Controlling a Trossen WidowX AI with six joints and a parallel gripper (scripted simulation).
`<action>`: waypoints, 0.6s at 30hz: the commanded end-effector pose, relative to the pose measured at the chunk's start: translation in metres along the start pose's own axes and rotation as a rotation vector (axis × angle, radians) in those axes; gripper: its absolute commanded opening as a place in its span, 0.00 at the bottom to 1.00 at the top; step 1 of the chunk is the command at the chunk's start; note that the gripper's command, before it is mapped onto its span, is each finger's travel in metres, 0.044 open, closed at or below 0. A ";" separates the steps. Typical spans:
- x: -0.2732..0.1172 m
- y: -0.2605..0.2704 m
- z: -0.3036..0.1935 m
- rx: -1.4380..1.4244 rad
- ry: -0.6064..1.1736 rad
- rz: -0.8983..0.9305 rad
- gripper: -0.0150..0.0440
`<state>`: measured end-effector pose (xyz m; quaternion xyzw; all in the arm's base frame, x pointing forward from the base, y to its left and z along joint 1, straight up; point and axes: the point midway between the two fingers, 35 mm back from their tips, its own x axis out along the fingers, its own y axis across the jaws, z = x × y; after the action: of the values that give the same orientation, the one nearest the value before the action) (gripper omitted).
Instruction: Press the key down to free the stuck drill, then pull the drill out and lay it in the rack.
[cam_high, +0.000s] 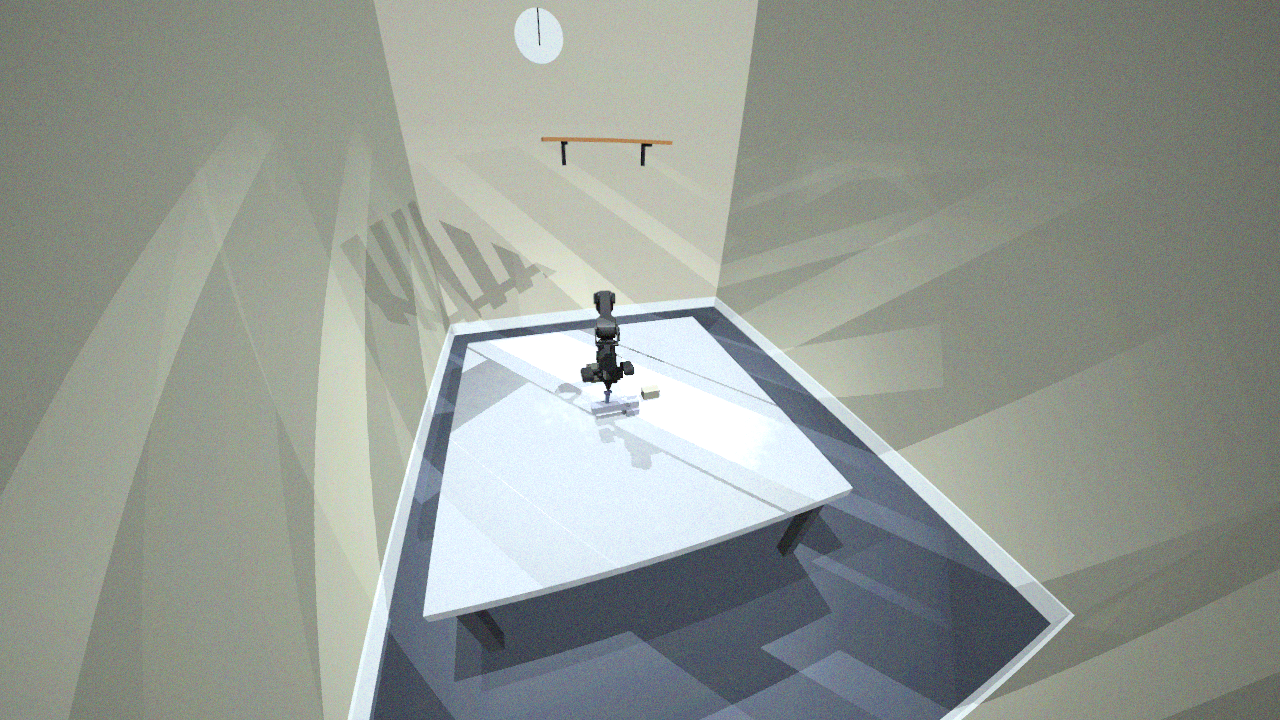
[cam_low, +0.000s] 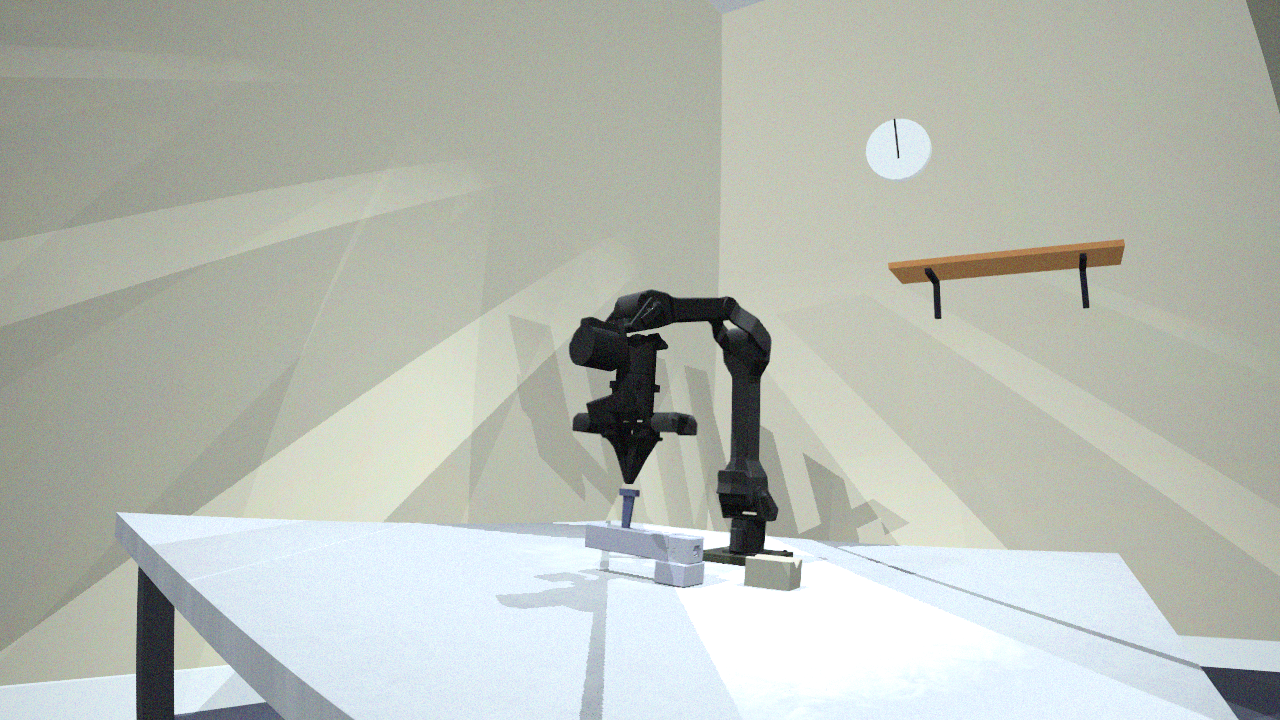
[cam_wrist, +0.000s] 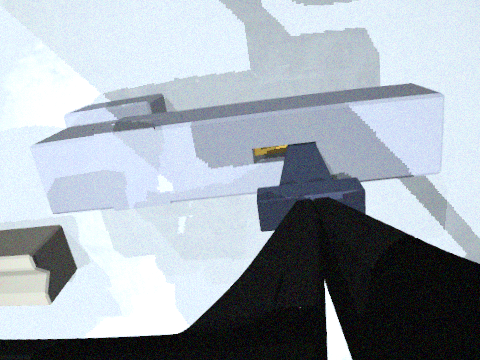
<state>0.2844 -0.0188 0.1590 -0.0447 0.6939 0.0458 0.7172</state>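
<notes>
Pointing down with fingers together on nothing, my gripper (cam_high: 607, 385) (cam_low: 630, 482) (cam_wrist: 312, 215) sits just above the key (cam_high: 607, 394) (cam_low: 628, 507) (cam_wrist: 303, 165), near-upright in the slotted block (cam_high: 604, 410) (cam_low: 626, 541) (cam_wrist: 225, 150), its shank running toward 12 o'clock in wrist view.

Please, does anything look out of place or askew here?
Nothing seems damaged or spilled. The dark blue key stands well above the pale block, but it seems simply not pressed yet. The tool is closed above its head, which suits a press. The beige rack sits squarely on the table.
</notes>
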 end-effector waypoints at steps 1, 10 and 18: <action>0.007 0.000 -0.002 0.008 0.008 -0.005 0.25; 0.012 0.000 -0.003 0.009 0.009 -0.005 0.25; 0.015 0.000 -0.001 0.009 0.009 -0.005 0.25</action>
<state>0.2844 -0.0184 0.1496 -0.0445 0.6916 0.0430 0.7196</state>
